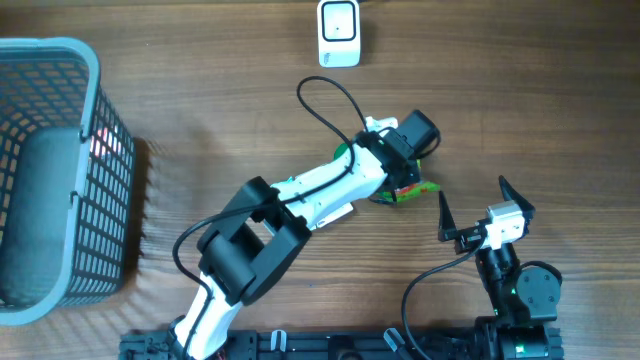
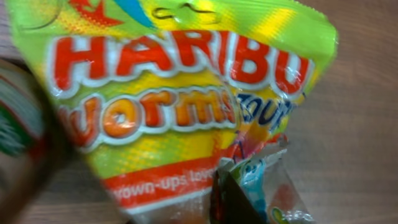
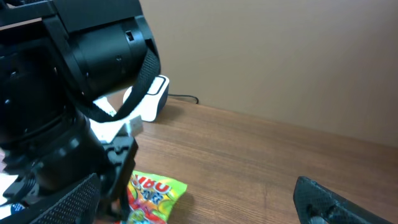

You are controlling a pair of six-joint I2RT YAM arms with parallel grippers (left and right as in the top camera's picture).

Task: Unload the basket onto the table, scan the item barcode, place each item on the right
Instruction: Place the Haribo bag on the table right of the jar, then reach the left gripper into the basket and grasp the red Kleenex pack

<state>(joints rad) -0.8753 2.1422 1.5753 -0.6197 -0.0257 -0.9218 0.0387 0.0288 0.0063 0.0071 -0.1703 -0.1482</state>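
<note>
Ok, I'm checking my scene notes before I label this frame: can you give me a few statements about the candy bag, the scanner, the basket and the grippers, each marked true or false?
1. The Haribo bag lies on the table at the left gripper. True.
2. The bag is inside the basket. False: the basket stands at the table's left edge, far from the bag.
3. The right gripper is open with nothing between its fingers. True.
4. The right gripper holds the scanner. False: the scanner stands at the table's far edge, apart from both arms.
5. The bag's print reads Haribo Worms. True.
</note>
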